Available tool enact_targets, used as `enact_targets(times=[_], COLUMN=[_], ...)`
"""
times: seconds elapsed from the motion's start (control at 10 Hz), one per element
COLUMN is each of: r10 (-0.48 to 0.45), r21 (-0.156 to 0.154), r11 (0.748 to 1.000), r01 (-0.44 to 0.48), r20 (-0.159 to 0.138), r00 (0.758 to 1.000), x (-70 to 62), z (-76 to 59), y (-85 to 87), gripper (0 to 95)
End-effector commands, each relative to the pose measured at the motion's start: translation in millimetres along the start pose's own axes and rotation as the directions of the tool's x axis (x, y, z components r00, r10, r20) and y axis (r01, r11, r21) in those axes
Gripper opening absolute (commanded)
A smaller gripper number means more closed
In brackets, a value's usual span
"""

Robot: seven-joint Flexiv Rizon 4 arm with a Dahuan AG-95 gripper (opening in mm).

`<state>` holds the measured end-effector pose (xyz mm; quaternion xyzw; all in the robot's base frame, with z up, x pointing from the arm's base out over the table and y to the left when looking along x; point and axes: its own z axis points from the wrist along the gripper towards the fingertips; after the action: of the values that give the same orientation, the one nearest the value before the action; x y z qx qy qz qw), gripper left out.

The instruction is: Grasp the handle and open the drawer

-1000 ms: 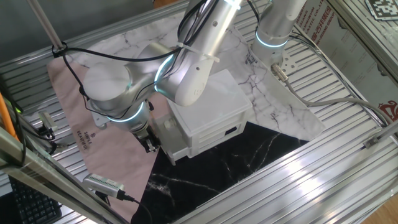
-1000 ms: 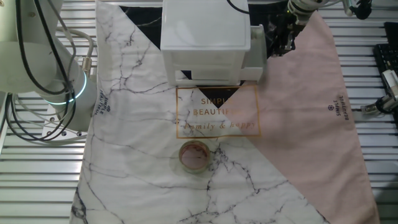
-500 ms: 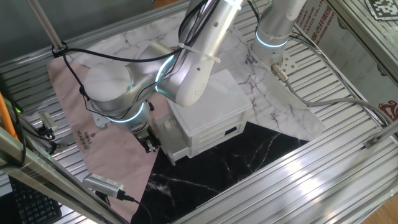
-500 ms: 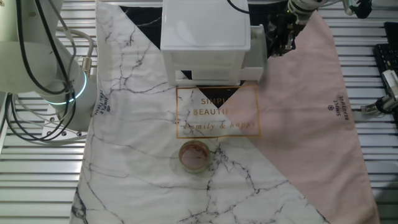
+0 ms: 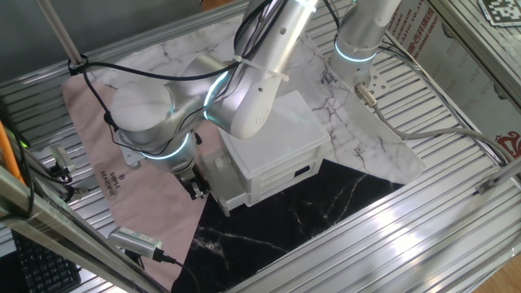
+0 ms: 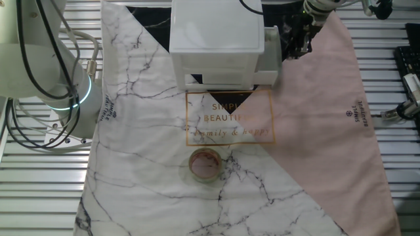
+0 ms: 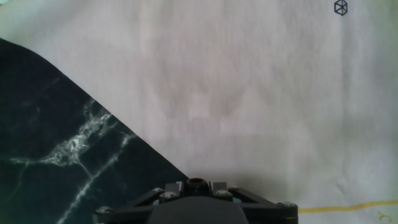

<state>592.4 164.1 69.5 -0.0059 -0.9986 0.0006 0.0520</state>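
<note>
Cloth (image 7: pixel 249 93) below claw (image 6: pixel 296 40), drawer (image 5: pixel 281 181) beside it.

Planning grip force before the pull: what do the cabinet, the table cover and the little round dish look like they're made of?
The cabinet looks like moulded white plastic: smooth, slightly glossy, with rounded edges. The table cover seems a printed cloth or soft mat: marble pattern, pink and black panels, faint creases. The round dish looks like clear glass or plastic with a brownish inside; too small to tell which.

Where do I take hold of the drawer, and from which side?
By the handle on its front, from the pink cloth side: the drawer juts from the cabinet that way. The gripper there hides the handle.
</note>
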Motion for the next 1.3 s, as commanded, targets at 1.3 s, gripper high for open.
enact_targets(times=[1.3], r10=[-0.01], r21=[-0.004], r11=[1.0], r01=[0.01], r20=[-0.008], r00=[1.0], x=[-25.0], z=[-3.7], y=[-0.2], gripper=[0.0])
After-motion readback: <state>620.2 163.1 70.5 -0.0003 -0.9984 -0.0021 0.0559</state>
